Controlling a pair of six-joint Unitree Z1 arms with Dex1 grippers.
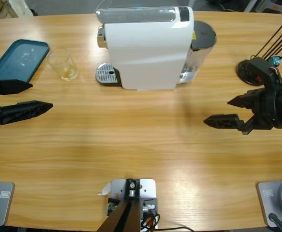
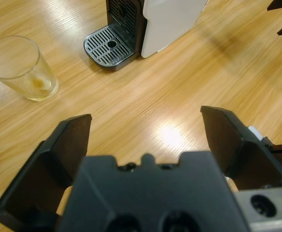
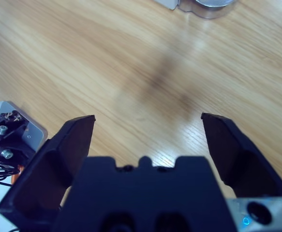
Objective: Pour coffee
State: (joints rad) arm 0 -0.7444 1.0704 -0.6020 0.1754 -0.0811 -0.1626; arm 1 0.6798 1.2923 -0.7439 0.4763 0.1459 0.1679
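A small clear glass tumbler (image 1: 63,64) stands upright on the table at the back left, with a shallow layer of amber coffee (image 1: 69,73) in its bottom. The left wrist view shows the tumbler (image 2: 22,67) at upper left and the coffee (image 2: 38,84) at its base. My left gripper (image 1: 41,96) is open and holds nothing, to the left of and nearer than the tumbler; its jaws (image 2: 145,118) point past it at bare wood. My right gripper (image 1: 217,112) hangs open and holds nothing at the right side, and in its wrist view (image 3: 148,118) looks down on bare table.
A white coffee machine (image 1: 148,48) stands at the back middle, with a metal drip tray (image 1: 107,75) facing the tumbler; both show in the left wrist view (image 2: 167,19) (image 2: 109,46). A teal tray (image 1: 17,60) lies at the back left. Black rods (image 1: 276,41) rise at the far right.
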